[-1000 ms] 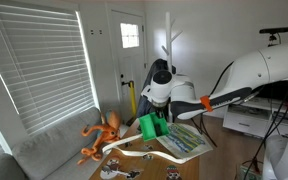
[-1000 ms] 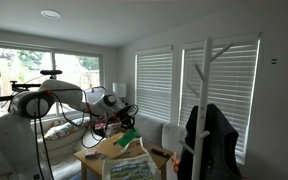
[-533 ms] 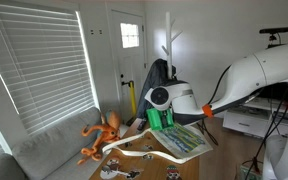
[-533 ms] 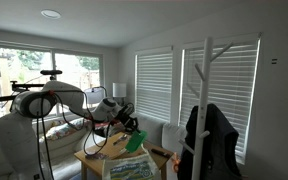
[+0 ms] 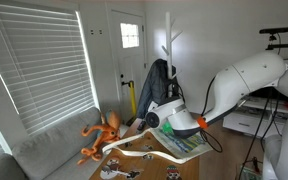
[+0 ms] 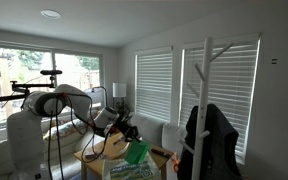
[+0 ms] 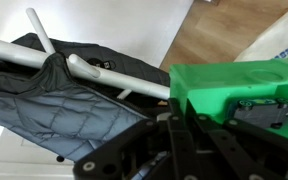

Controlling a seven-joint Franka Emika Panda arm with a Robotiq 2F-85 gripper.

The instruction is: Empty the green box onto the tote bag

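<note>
My gripper (image 6: pixel 126 138) is shut on a wall of the bright green box (image 6: pixel 136 153) and holds it tilted low over the tote bag (image 6: pixel 132 171). In the wrist view the green box (image 7: pixel 234 85) fills the right side, with my gripper (image 7: pixel 179 116) clamped on its near wall and a dark item (image 7: pixel 264 110) against the box. In an exterior view my gripper (image 5: pixel 172 122) hangs just above the pale printed tote bag (image 5: pixel 187 141) and hides most of the box.
An orange octopus toy (image 5: pixel 103 135) lies on the sofa. A dark jacket (image 7: pixel 54 100) hangs on a white coat rack (image 6: pixel 206 90). The bag's white strap lies in a loop on the low table. Window blinds stand behind.
The arm has swung down and across toward the tote bag, carrying the green box with it. The box now sits lower and more tipped, behind the gripper in one exterior view.
</note>
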